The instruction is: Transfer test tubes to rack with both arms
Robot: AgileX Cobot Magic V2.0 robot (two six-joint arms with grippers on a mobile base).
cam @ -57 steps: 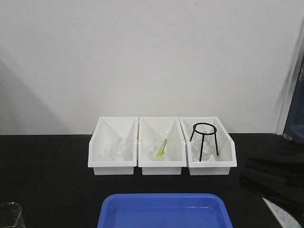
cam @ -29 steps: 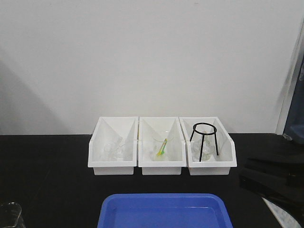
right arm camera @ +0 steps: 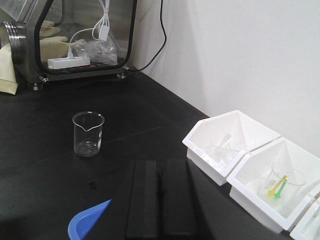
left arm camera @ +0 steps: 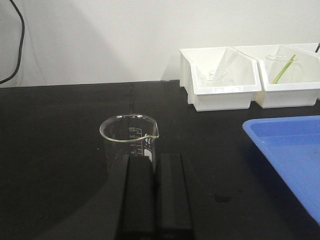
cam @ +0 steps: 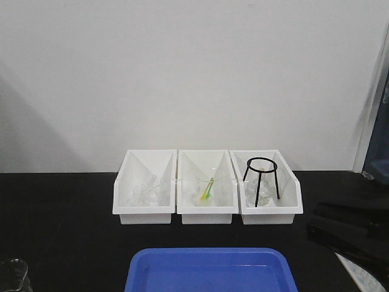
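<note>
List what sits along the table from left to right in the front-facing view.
Clear glass beaker at the lower left corner → left white bin holding glassware → middle white bin with a beaker and a yellow-green item → right white bin with the black tripod ring → black arm part at the right edge.

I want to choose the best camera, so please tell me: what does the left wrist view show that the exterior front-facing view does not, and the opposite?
Only the left wrist view shows the left gripper, its jaws closed together and empty, just behind a whole glass beaker.

Only the front view shows the third white bin with the black tripod ring.

Both show the blue tray, the left bin, and the middle bin's beaker with a green-yellow stick. The rack's edge appears only in the front view.
</note>
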